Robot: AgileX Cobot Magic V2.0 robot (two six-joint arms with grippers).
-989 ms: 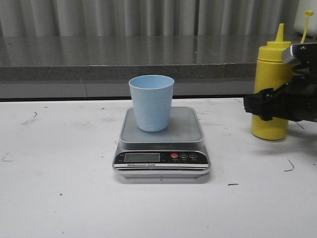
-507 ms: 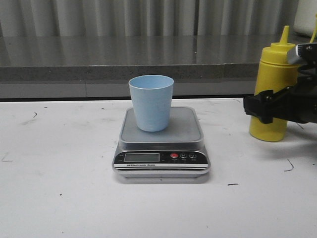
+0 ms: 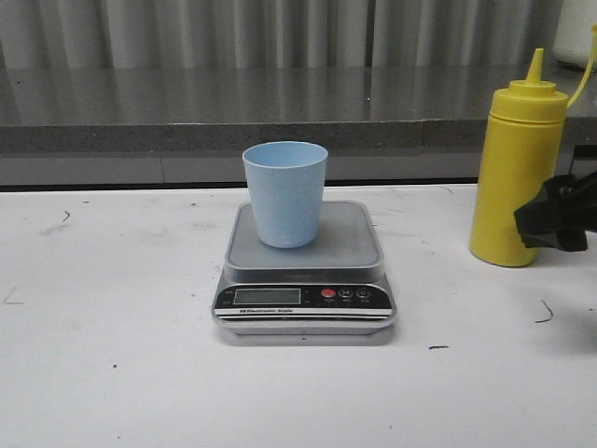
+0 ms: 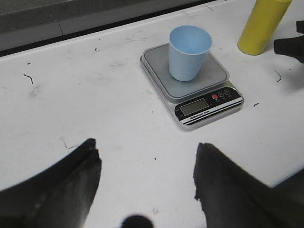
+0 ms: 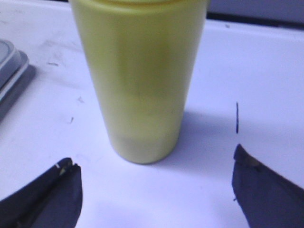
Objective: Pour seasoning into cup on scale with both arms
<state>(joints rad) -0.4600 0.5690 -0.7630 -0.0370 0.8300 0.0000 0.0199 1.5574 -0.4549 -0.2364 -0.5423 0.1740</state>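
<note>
The light blue cup (image 3: pixel 285 192) stands upright on the steel platform of the scale (image 3: pixel 304 297) at mid-table; both show in the left wrist view, cup (image 4: pixel 189 52) and scale (image 4: pixel 209 105). The yellow seasoning bottle (image 3: pixel 518 168) stands upright on the table at the right, free of any grip. My right gripper (image 3: pixel 558 217) is open and empty, just in front and to the right of the bottle; in its wrist view the bottle (image 5: pixel 138 80) stands beyond the spread fingers (image 5: pixel 50 194). My left gripper (image 4: pixel 147 178) is open and empty, well short of the scale.
A grey stone counter (image 3: pixel 280 103) runs along the back of the white table (image 3: pixel 112 373). A pale container (image 3: pixel 576 33) stands at the far right on the counter. Small dark marks dot the tabletop.
My right gripper has let go of the yellow bottle and drawn back to the right. The bottle has been set down on the table and stands alone.
</note>
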